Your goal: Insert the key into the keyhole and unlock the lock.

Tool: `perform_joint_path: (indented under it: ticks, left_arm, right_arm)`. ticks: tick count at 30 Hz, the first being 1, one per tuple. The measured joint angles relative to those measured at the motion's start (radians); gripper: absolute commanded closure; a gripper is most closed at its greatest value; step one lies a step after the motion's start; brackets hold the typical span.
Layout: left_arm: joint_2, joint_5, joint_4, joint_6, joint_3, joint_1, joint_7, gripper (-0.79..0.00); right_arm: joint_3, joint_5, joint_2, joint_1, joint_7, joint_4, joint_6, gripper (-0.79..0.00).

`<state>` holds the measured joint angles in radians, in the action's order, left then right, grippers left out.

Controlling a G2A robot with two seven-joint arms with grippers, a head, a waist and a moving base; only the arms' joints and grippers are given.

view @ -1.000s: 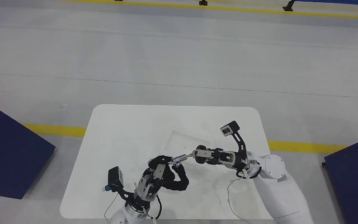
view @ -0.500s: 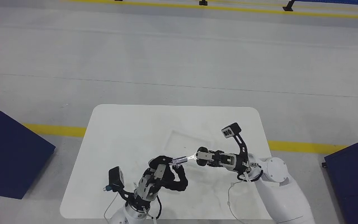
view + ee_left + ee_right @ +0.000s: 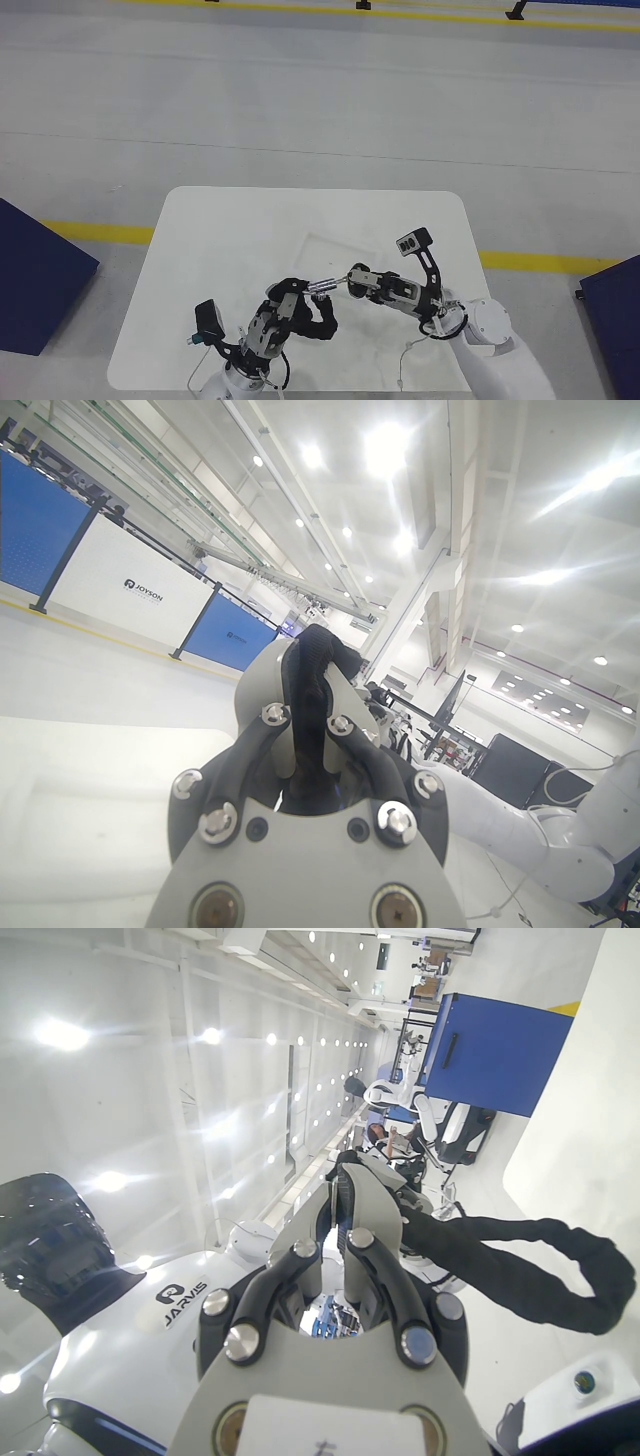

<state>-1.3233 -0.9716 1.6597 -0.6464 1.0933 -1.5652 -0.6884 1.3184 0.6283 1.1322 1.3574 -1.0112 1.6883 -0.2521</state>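
tools both clamped: left tool [image 3: 298, 292] on black lock [image 3: 326, 320], right tool [image 3: 352, 277] on key [image 3: 338, 281] at its cylinder [image 3: 320, 287].

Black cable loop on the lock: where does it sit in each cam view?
Top view: black cable loop between the two arms, over the white table's near half.
Left wrist view: loop pinched in the left hand, sticking out past its tip.
Right wrist view: loop arcing beyond the right hand, against the table.
Shared landmark: the white table.
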Motion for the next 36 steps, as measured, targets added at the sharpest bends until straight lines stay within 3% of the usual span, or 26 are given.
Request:
perform_joint_path:
  ticks: [12, 22, 36]
  left_arm:
    - [-0.005, 0.087, 0.003, -0.011, -0.008, -0.001, 0.035, 0.0]
    - [-0.006, 0.015, 0.001, 0.023, -0.008, -0.003, 0.03, 0.0]
    - [-0.006, -0.064, -0.007, 0.088, 0.004, -0.004, 0.022, 0.0]
  right_arm:
    - [-0.003, 0.021, 0.002, 0.086, 0.113, 0.073, 0.023, 0.0]
    - [-0.032, -0.039, 0.007, 0.123, 0.213, 0.114, 0.002, 0.0]
    - [-0.025, -0.135, 0.005, 0.141, 0.257, 0.162, -0.002, 0.0]
